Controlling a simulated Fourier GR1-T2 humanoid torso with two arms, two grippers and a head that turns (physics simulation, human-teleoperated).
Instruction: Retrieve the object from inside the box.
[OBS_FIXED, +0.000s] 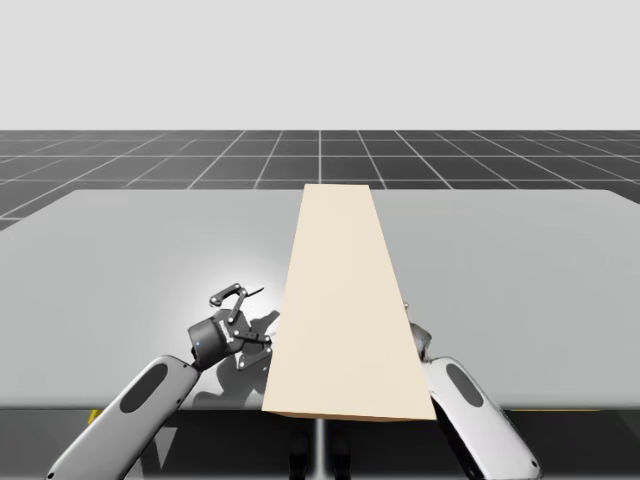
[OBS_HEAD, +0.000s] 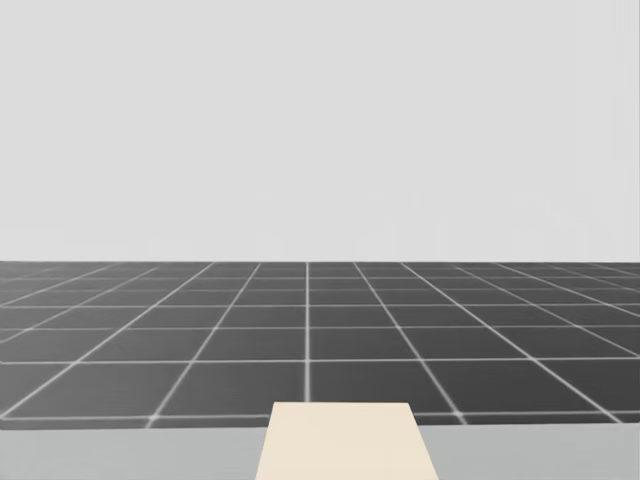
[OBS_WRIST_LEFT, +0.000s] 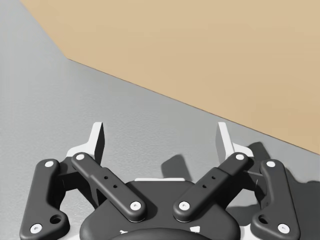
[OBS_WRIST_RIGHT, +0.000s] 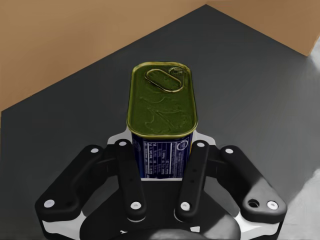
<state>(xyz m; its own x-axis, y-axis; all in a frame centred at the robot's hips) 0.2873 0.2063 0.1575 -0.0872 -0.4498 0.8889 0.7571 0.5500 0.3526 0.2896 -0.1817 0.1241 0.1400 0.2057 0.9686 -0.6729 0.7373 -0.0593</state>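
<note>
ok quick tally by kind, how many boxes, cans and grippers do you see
tan box: 1
blue rectangular can: 1
grippers: 2, the left gripper and the right gripper
total: 4

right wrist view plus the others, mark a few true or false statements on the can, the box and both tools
The right tool is shut on the blue rectangular can. True.
The left tool holds the can. False: it is open above the table.
The tan box stands between my arms in the high view. True.
The can's lid is red. False: it is olive-gold.
</note>
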